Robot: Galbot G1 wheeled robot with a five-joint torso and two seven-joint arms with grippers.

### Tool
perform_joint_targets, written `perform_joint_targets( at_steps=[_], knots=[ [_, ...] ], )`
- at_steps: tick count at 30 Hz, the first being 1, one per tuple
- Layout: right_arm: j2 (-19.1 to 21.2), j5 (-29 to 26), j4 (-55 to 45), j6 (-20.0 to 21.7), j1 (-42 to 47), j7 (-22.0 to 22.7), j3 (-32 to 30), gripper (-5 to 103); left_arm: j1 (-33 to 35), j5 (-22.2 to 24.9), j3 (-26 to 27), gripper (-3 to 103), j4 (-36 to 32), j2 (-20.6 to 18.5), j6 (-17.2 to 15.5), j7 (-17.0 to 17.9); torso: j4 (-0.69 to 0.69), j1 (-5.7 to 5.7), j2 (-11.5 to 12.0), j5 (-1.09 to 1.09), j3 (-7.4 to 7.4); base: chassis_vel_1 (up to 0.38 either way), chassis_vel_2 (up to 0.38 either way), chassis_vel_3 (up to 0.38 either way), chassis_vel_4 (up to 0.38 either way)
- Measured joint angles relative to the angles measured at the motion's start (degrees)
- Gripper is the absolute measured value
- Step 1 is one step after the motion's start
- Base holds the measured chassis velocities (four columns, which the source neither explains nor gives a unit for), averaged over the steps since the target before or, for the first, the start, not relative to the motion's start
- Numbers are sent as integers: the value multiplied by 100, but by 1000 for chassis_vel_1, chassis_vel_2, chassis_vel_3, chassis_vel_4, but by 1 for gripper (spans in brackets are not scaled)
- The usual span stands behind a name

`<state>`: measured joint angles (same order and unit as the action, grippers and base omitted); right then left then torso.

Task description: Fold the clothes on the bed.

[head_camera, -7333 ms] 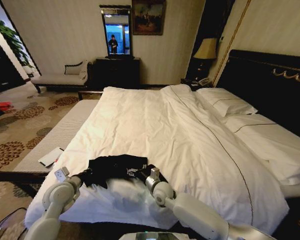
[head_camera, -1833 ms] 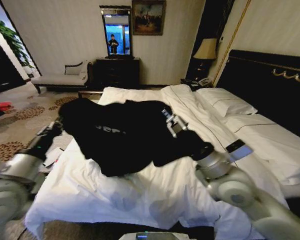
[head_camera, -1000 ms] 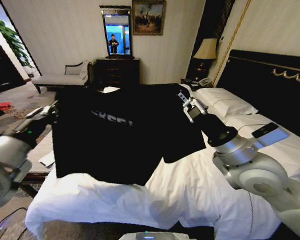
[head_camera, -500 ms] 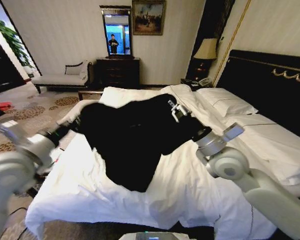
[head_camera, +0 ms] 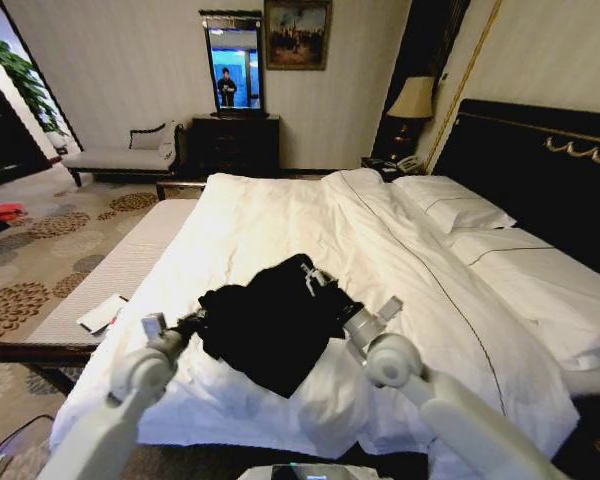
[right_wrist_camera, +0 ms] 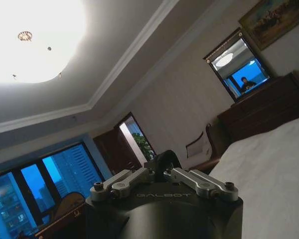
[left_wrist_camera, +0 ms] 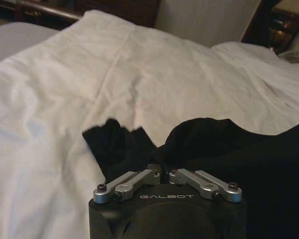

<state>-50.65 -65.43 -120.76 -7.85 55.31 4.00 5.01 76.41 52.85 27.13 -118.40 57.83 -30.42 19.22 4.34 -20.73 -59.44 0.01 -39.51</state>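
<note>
- The soft black short-sleeved T-shirt [head_camera: 272, 322] is being held up between the two tools over the big bed with the white duvet [head_camera: 310, 240], near the foot end and close to the robot.
- One corner of the shirt is hanging down toward the front edge of the bed, and its lettering is not showing.
- The left tool [head_camera: 187, 323] is sitting low at the shirt's left edge, touching the cloth.
- In the left wrist view, the left tool [left_wrist_camera: 161, 166] is pinching together on a raised bunch of the black cloth [left_wrist_camera: 209, 144], with its fingers meeting at the fold.
- The white duvet [left_wrist_camera: 114, 79] is spreading out all around the shirt in that view, with soft wrinkles in it.
- The right tool [head_camera: 314, 280] is sitting at the shirt's upper right corner, and black cloth is bunching right against it.
- In the right wrist view, the right tool [right_wrist_camera: 162, 160] is pointing up toward the ceiling, and a small dark bit of cloth is sticking up between its fingers, so it is clamping on the shirt too.
- Both white arms are reaching in from the bottom of the head view, one on each side of the shirt.
- Two white pillows [head_camera: 450, 205] are lying at the head of the bed, beside the tall dark headboard with gold trim [head_camera: 550, 160].
- The pillows are well apart from the shirt.
</note>
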Motion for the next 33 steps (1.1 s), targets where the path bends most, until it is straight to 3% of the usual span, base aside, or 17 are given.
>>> perform_joint_targets(
  at_steps=[4, 6, 8, 11, 12, 14, 15, 17, 18, 20, 23, 27, 29, 31, 33],
  knots=[
    [-52, 135, 79, -21, 58, -44, 75, 2, 304, -117, 7, 2, -134, -81, 56, -24, -1, 0, 0, -1, 1, 0, 0, 0, 0],
    [-51, 157, 84, -25, 54, -50, 111, 2, 533, -118, 132, 12, -330, -174, 56, -38, -2, 0, 0, -2, 0, 0, 0, 0, 0],
    [-47, 161, 84, -26, 50, -51, 119, 2, 649, -101, 210, 12, -449, -229, 54, -39, -2, 0, 0, 0, 0, 0, 0, 0, 0],
    [-35, 207, 79, -31, 61, -58, 137, 2, 987, 88, 528, 28, -856, -399, -48, -27, -2, 0, 0, -1, 1, 0, 0, 0, 0],
    [-35, 207, 79, -31, 61, -58, 137, 2, 987, 88, 528, 28, -856, -399, -48, -27, -2, 0, 0, -1, 1, 0, 0, 0, 0],
    [-29, 249, 77, -39, 91, -63, 136, 2, 1117, 443, 805, 39, -1159, -467, -224, 47, -2, 1, 0, -1, 1, 0, 0, 0, 0],
    [-23, 266, 70, -44, 108, -65, 127, 2, 1144, 800, 982, 39, -1341, -494, -365, 134, -2, 1, 0, -1, 1, 0, 0, 0, 0],
    [-9, 283, 55, -49, 124, -66, 100, 2, 1080, 1473, 1277, 50, -1591, -518, -577, 322, -2, 1, -1, 0, 1, 0, 0, 0, 0],
    [-9, 283, 55, -49, 124, -66, 100, 2, 1080, 1473, 1277, 50, -1591, -518, -577, 322, -2, 1, -1, 0, 1, 0, 0, 0, 0],
    [12, 285, 32, -51, 137, -66, 66, 2, 871, 2114, 1458, 60, -1699, -519, -737, 543, 0, 1, 0, 0, 1, 0, 0, 0, 0],
    [39, 284, 10, -52, 148, -66, 28, 2, 668, 2424, 1512, 66, -1635, -504, -835, 660, 1, 1, 0, 0, 1, 0, 0, 0, 0],
    [91, 278, -12, -53, 167, -63, -45, 2, 445, 2519, 1296, 87, -1133, -341, -1058, 715, -2, 1, 0, -2, 0, 0, 0, 0, 0],
    [92, 278, -12, -54, 171, -61, -55, 2, 398, 2516, 1187, 87, -985, -278, -1105, 723, -2, 1, 0, -2, 0, 0, 0, 0, 0],
    [92, 277, -8, -54, 175, -53, -71, 2, 275, 2516, 975, 97, -683, -146, -1173, 738, -2, 1, 0, -2, 0, 0, 0, 0, 0],
    [94, 277, -7, -54, 177, -50, -74, 2, 209, 2514, 892, 99, -566, -96, -1186, 744, -1, 0, 0, -2, 0, 0, 0, 0, 0]
  ],
)
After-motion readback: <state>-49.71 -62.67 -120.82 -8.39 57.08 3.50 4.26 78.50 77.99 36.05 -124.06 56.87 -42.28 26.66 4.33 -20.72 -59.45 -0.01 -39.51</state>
